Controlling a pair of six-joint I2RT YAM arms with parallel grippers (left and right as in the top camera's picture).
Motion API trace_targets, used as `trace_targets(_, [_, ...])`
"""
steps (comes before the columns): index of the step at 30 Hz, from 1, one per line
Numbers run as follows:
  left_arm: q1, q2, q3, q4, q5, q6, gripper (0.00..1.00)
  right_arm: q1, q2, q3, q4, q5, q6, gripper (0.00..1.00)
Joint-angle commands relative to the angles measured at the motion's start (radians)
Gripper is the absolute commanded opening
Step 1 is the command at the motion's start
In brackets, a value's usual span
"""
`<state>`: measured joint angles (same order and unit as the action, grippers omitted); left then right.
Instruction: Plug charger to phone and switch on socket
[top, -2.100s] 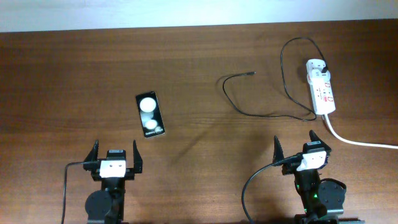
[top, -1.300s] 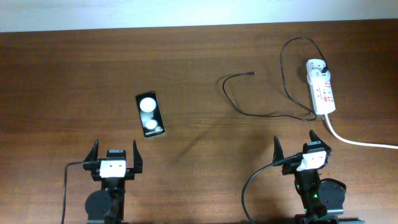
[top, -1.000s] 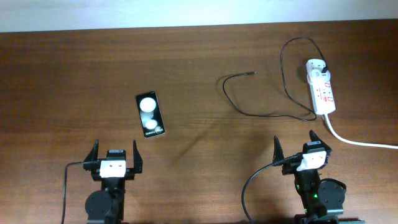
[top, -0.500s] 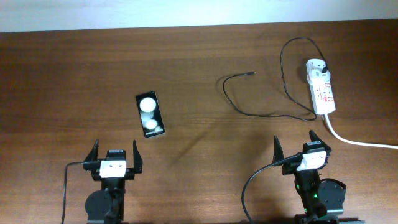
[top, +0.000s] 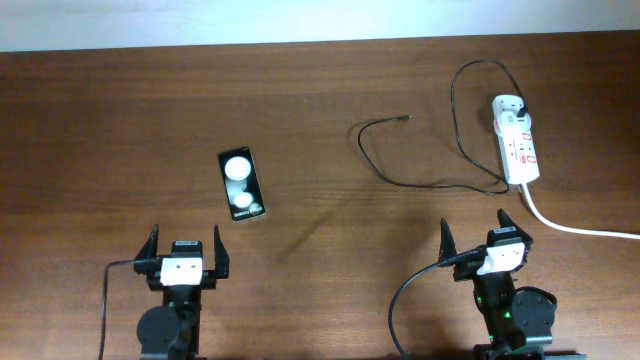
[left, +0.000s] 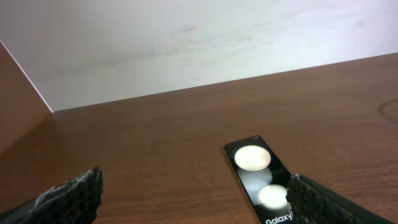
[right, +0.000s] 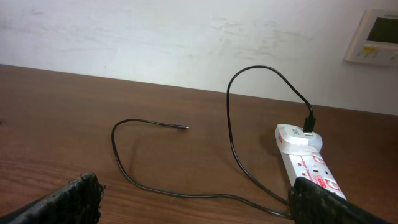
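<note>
Left claw (top: 185, 245) wide open, empty; phone (top: 242, 184) ahead on desk (top: 120, 120). Right claw (top: 474, 235) likewise by my view; charger (right: 309, 122), socket (top: 517, 140) farther ahead.

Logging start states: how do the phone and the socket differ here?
The phone is black and glossy; the socket is white with red marks. The phone sits left with nothing plugged in; the socket sits far right with the charger plugged into its far end. Both lie flat on the table, untouched.
</note>
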<state>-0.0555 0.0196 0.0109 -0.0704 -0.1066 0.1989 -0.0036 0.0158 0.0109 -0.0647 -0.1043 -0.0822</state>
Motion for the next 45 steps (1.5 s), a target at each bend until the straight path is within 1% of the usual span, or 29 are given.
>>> trace_targets(1, [0.004, 0.005, -0.002, -0.006, 0.013, 0.016, 0.99, 0.003, -0.010, -0.005, -0.007, 0.011, 0.000, 0.99])
trace_targets(27, [0.004, 0.005, -0.002, -0.003, 0.014, 0.016, 0.99, 0.003, -0.010, -0.005, -0.007, 0.011, 0.000, 0.99])
trace_targets(28, [0.004, 0.005, -0.002, 0.012, 0.014, 0.016, 0.99, 0.003, -0.010, -0.005, -0.007, 0.011, 0.000, 0.99])
trace_targets(32, [0.004, 0.005, -0.002, 0.261, 0.014, 0.016, 0.99, 0.003, -0.010, -0.005, -0.007, 0.011, 0.000, 0.99])
trace_targets(35, [0.004, 0.005, -0.002, 0.333, 0.014, 0.016, 0.99, 0.003, -0.010, -0.005, -0.007, 0.011, 0.000, 0.99])
trace_targets(36, [0.004, 0.005, -0.002, 0.400, 0.040, 0.016, 0.99, 0.003, -0.010, -0.005, -0.007, 0.011, 0.000, 0.99])
trace_targets(38, [0.004, 0.005, -0.002, 0.622, 0.119, 0.016, 0.99, 0.003, -0.010, -0.005, -0.007, 0.011, 0.000, 0.99])
trace_targets(40, [0.004, 0.005, 0.000, 0.753, 0.123, 0.015, 0.99, 0.003, -0.010, -0.005, -0.007, 0.011, 0.000, 0.99])
trace_targets(42, [0.004, 0.010, 0.034, 0.743, 0.122, -0.031, 0.99, 0.003, -0.010, -0.005, -0.007, 0.011, 0.000, 0.99])
trace_targets(43, [0.004, 0.026, 0.068, 0.712, 0.123, -0.053, 0.99, 0.003, -0.010, -0.005, -0.007, 0.011, 0.000, 0.99])
trace_targets(45, [0.004, 0.103, 0.182, 0.620, 0.123, -0.055, 0.99, 0.003, -0.010, -0.005, -0.007, 0.011, 0.000, 0.99])
